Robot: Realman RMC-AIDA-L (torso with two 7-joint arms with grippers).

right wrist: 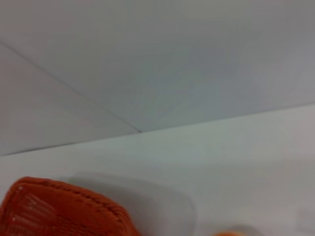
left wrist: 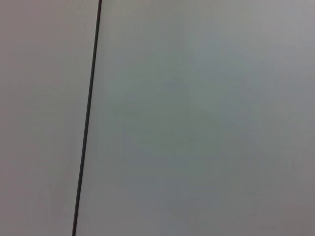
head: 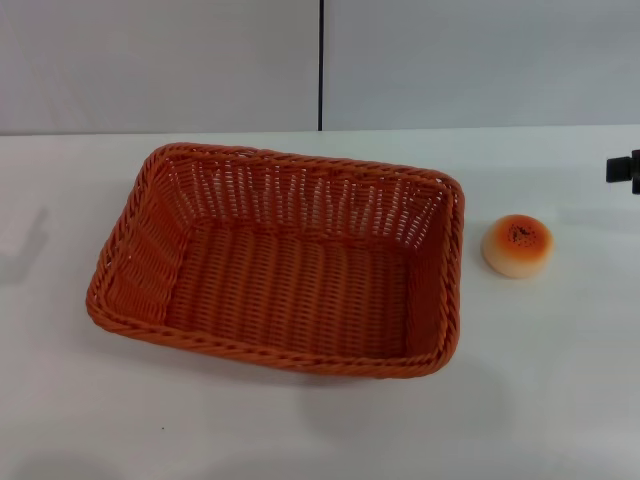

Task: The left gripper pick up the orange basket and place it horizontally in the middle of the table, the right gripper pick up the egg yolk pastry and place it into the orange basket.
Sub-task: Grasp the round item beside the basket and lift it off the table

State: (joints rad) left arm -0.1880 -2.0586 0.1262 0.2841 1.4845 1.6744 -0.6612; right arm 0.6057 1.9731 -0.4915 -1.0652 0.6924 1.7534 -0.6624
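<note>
The orange basket (head: pixel 280 260) lies lengthwise across the middle of the white table (head: pixel 320 430), empty inside. A corner of the orange basket (right wrist: pixel 54 209) also shows in the right wrist view. The egg yolk pastry (head: pixel 517 245) rests on the table just right of the basket, apart from it. At the right edge of the head view, only a small black tip of my right gripper (head: pixel 624 168) shows, above and to the right of the pastry. My left gripper is out of view; only a faint shadow falls on the table at the far left.
A grey wall with a dark vertical seam (head: pixel 321 65) stands behind the table. The left wrist view shows only that wall and seam (left wrist: pixel 88 118).
</note>
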